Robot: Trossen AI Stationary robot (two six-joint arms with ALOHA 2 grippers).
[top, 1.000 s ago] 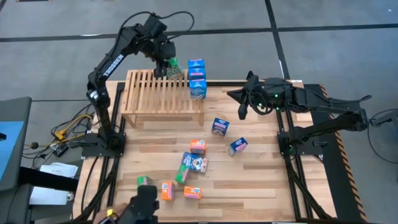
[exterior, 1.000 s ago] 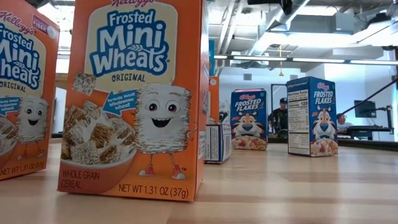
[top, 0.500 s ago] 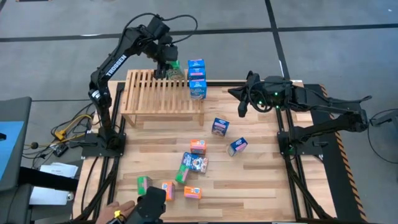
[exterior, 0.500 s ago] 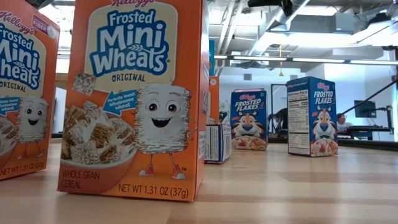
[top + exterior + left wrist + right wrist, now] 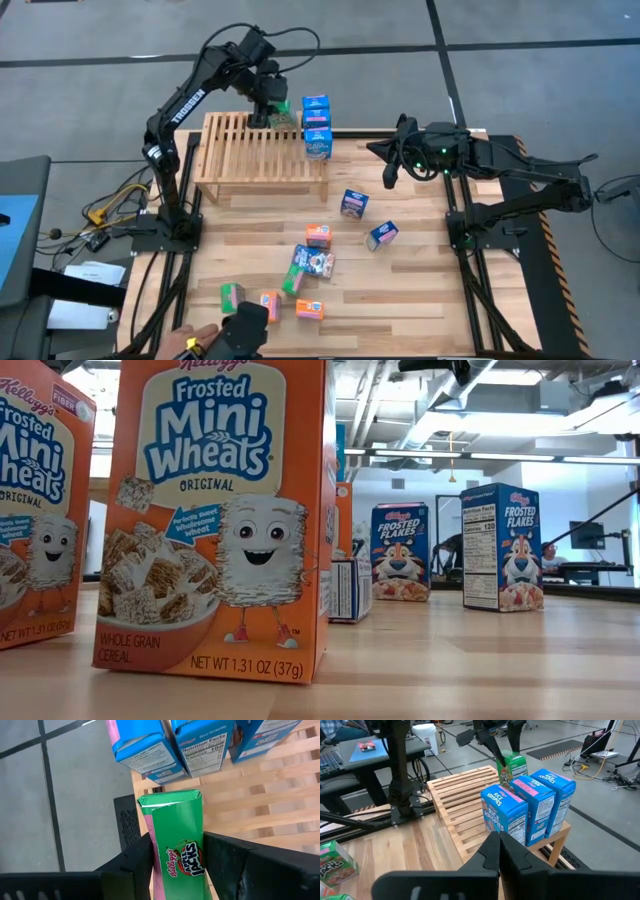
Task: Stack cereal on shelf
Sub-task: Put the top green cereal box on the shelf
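Observation:
My left gripper (image 5: 270,108) is shut on a green Apple Jacks cereal box (image 5: 285,113) at the far edge of the slatted wooden shelf (image 5: 250,150). The box stands just left of three blue boxes (image 5: 317,123) that sit upright in a row on the shelf's right end. The right wrist view shows the green box (image 5: 513,766) upright behind the blue ones (image 5: 506,812). Its lower end is hidden there. My right gripper (image 5: 388,168) is shut and empty, off the shelf's right end. My left gripper pinches the green box (image 5: 175,835) between its two fingers (image 5: 140,862), which press on two opposite faces (image 5: 159,855) at its upper part. The fingers point down and lie along the box. The box is upright; whether its lower end (image 5: 170,799) rests on the slats, I cannot tell.
Several loose boxes lie on the plank table: two blue (image 5: 353,203), (image 5: 383,235), orange (image 5: 318,236) and green ones (image 5: 232,295). The low view has orange Mini Wheats boxes (image 5: 220,520) close up. A person's hand (image 5: 195,338) and a dark object (image 5: 245,328) are at the near edge.
My left arm has barely moved over the shelf's far edge, still shut on the green box. The person's hand and the dark object at the near edge have moved a little to the right.

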